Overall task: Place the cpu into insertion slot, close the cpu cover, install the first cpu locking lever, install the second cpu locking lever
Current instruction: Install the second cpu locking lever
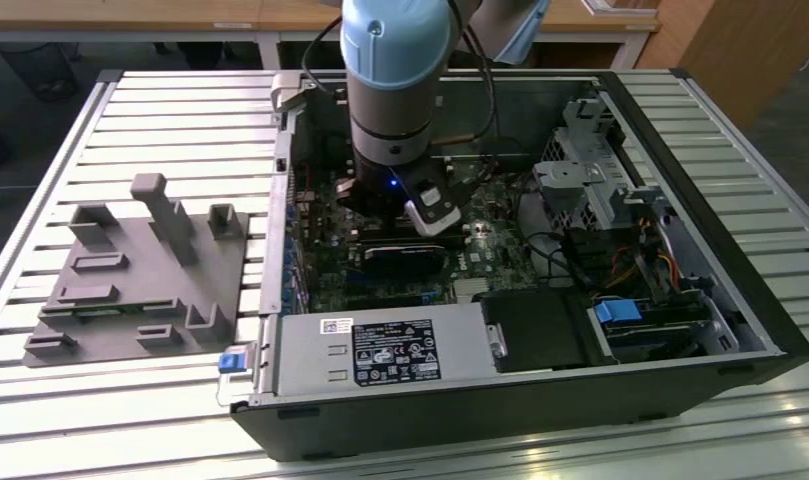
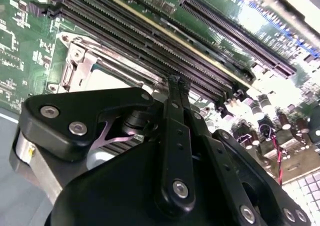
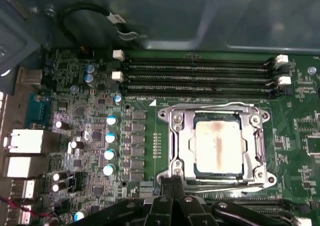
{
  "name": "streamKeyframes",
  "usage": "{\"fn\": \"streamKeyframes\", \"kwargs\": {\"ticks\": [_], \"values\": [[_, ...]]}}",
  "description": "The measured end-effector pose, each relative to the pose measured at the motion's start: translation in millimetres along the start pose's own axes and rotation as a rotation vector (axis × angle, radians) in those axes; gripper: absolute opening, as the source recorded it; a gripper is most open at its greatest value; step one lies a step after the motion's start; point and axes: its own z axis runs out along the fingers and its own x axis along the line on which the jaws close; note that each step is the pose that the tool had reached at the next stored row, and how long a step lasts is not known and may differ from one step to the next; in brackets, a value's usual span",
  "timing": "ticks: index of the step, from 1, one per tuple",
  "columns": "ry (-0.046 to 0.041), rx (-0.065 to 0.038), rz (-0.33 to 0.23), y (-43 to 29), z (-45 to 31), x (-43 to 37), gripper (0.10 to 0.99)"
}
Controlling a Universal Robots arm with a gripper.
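Silver-tan metal marks the cpu, which is seated flat in the socket on the green motherboard. The cpu cover, a silvery frame, lies closed around it, just beside the black memory slots. The pincer is clenched, its black fingertips pressed together and grasping nothing, at the cover's edge right next to a bank of memory slots. The open computer case stands on the slatted bench.
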Motion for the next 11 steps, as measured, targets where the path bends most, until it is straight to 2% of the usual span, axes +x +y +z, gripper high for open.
{"fn": "streamKeyframes", "kwargs": {"ticks": [6,11], "values": [[0.0003,-0.01,0.0,-1.7,5.3,1.4,0.125],[-0.0007,-0.014,0.0,-1.4,4.6,1.4,0.125]]}}
